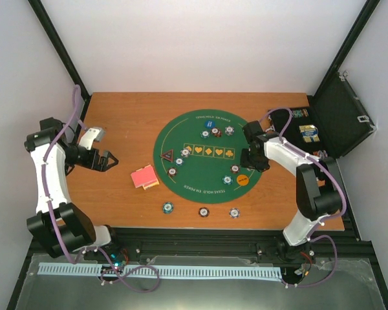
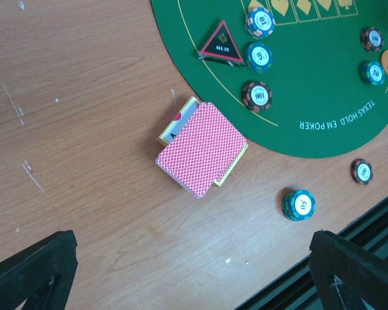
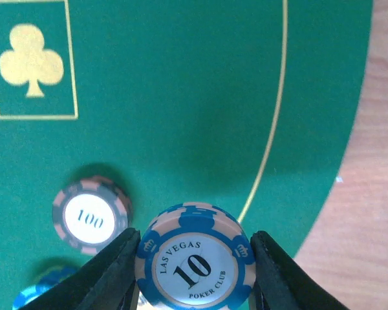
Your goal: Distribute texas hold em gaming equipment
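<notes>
Right, the right claw [image 3: 194,252] is clamped on a blue-and-pink poker chip [image 3: 195,268] marked 10. One finger presses each side of its rim, low in the right wrist view. Behind it is the green mat [image 3: 181,97] with its curving gold line. Just left of that chip, a 100 chip [image 3: 90,219] lies flat on the felt.

Over at the left of the overhead view, the left claw [image 1: 107,159] hangs with its fingers wide apart, gripping nothing, above the wooden counter [image 1: 116,116]. The pink-red-backed deck [image 2: 204,148] sits on the wood just off the mat's edge, with something yellow-edged poking out beneath it. The black ALL IN triangle [image 2: 222,44] rests on the felt beside a teal chip [image 2: 259,57]. A row of three chips [image 1: 204,211] lies on the counter below the mat. The black case [image 1: 339,116] stands open at the upper right.
</notes>
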